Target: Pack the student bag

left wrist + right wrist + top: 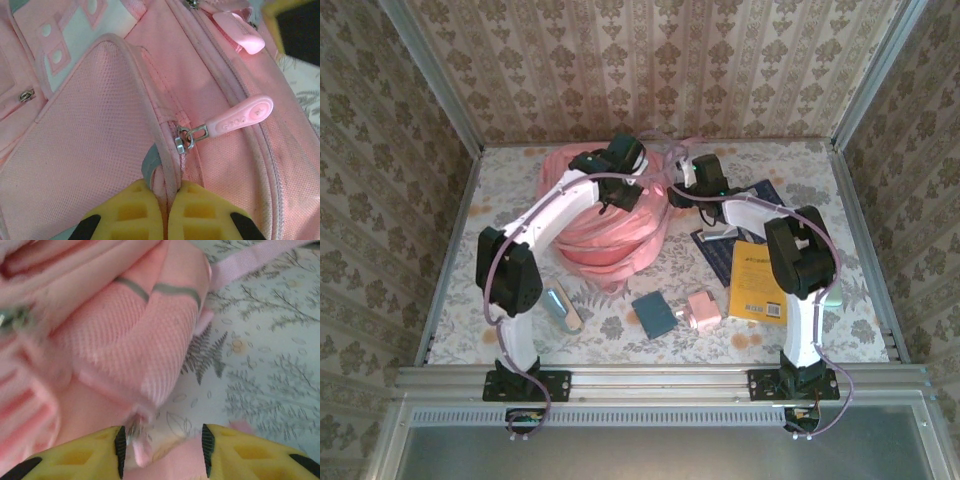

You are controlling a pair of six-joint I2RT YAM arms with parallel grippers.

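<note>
Far back on the table (840, 300) lies one student bag (620, 240). The left gripper (165, 195) pinches the bag's seam piping. The right gripper (162, 440), jaws parted, straddles bag fabric. Nearer than the bag lie one pale case (563, 308), two boxes, the teal box (653, 314) and the pink box (702, 308), and two books, the yellow book (758, 282) and the blue book (765, 193).

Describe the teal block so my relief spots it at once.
Find the big pink student bag at the back, left of centre. Between it and the arm bases lie two small items side by side. The teal block is the left one, dark and squarish; its neighbour is pink.
</note>
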